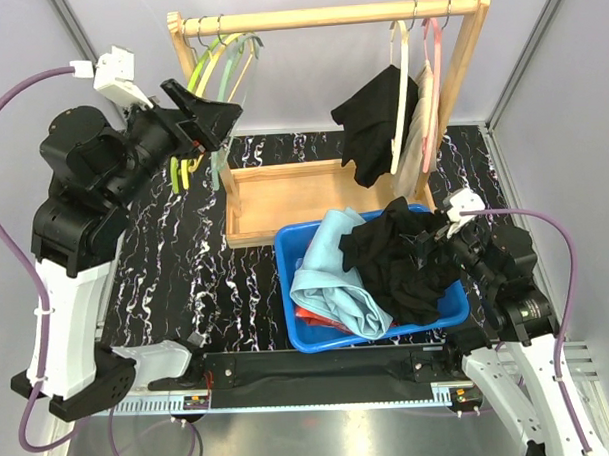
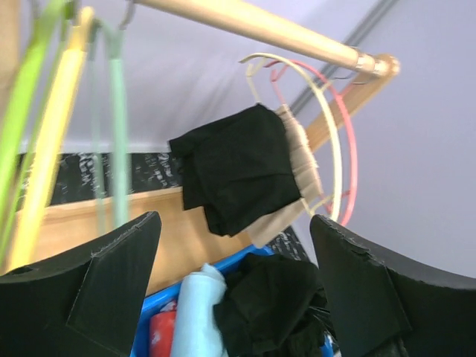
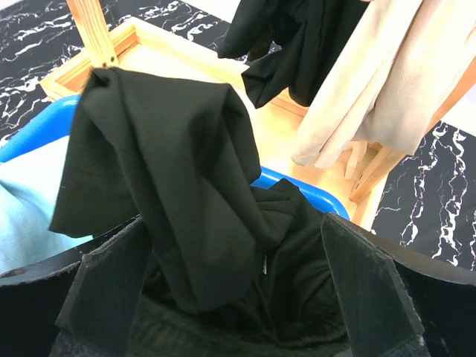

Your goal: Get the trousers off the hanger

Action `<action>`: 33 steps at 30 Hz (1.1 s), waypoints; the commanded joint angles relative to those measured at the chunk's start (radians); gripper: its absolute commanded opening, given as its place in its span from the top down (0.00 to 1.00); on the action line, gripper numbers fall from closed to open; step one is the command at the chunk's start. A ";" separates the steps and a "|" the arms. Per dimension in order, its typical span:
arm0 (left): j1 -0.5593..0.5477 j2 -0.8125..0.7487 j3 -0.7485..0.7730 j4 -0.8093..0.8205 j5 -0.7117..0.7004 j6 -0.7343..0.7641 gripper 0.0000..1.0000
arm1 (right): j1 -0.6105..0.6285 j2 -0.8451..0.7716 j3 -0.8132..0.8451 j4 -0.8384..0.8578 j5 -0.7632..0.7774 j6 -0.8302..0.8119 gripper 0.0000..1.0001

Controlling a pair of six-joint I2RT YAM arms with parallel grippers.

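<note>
One black pair of trousers (image 1: 376, 125) and a beige pair (image 1: 419, 149) hang from the cream hanger (image 1: 399, 75) and the pink hanger (image 1: 434, 63) at the right end of the wooden rail. In the blue bin (image 1: 287, 289) lie a light blue pair (image 1: 331, 272), a red pair (image 1: 318, 321) and another black pair (image 1: 406, 264). My left gripper (image 1: 219, 126) is raised by the rail's left end, open and empty, facing the hung black pair (image 2: 238, 167). My right gripper (image 3: 232, 219) is open, its jaws astride the black cloth (image 3: 171, 163) heaped in the bin.
Bare green (image 1: 194, 72) and yellow (image 1: 223, 56) hangers hang at the rail's left end, close beside my left gripper. The rack's wooden base tray (image 1: 283, 189) sits behind the bin. Grey walls close in both sides of the marbled black table (image 1: 176, 263).
</note>
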 commanded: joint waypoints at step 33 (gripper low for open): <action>-0.389 0.652 0.357 0.356 -0.040 -0.019 0.14 | -0.089 -0.101 0.093 -0.141 -0.160 0.042 0.00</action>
